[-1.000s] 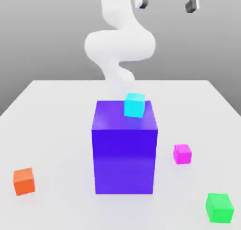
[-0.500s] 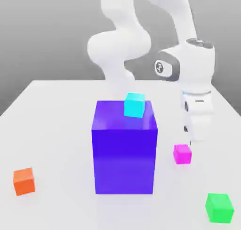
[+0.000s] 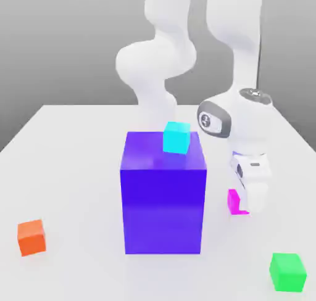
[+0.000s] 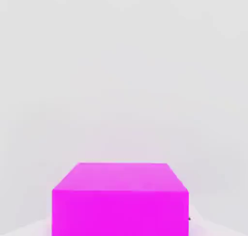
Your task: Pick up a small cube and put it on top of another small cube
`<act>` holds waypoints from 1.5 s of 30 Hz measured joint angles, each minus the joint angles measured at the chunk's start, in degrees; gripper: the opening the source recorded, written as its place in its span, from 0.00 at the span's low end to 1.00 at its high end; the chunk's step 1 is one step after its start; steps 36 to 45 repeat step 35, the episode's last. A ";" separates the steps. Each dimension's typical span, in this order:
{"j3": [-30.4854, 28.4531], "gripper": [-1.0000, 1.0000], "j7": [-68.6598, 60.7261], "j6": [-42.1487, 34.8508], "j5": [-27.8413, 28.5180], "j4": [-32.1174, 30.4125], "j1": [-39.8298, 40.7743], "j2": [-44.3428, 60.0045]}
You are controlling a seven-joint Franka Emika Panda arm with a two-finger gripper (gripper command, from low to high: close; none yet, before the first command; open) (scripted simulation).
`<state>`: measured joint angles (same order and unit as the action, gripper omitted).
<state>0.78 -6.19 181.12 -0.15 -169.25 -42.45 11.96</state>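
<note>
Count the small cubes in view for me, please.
4: cyan on the big blue box; magenta at the hand; orange at the exterior view's left; green front right there. Others could be hidden.

Hand view faces the magenta cube (image 4: 120, 213) closely; exterior view shares it from farther.

A big blue block (image 3: 163, 201) stands upright; a white table (image 3: 74, 170) supports it.

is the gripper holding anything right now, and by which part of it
Yes, the magenta cube: the gripper has it pinched by two opposite side faces.
</note>
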 joint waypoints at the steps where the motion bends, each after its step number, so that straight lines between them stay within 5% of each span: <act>1: 0.57 0.00 -0.19 -1.39 -0.21 -0.31 0.54 -1.71; 9: 1.53 0.00 1.07 -14.25 -0.36 -1.45 1.99 -15.69; 26: -4.31 0.00 28.98 -33.59 -1.02 32.70 8.49 -0.88; 30: -4.32 0.00 29.59 -28.54 -2.35 34.92 9.03 6.38; 31: -4.18 1.00 29.48 -27.10 -2.57 35.07 9.14 7.98; 45: -4.18 1.00 29.48 -27.10 -2.57 35.07 9.14 7.98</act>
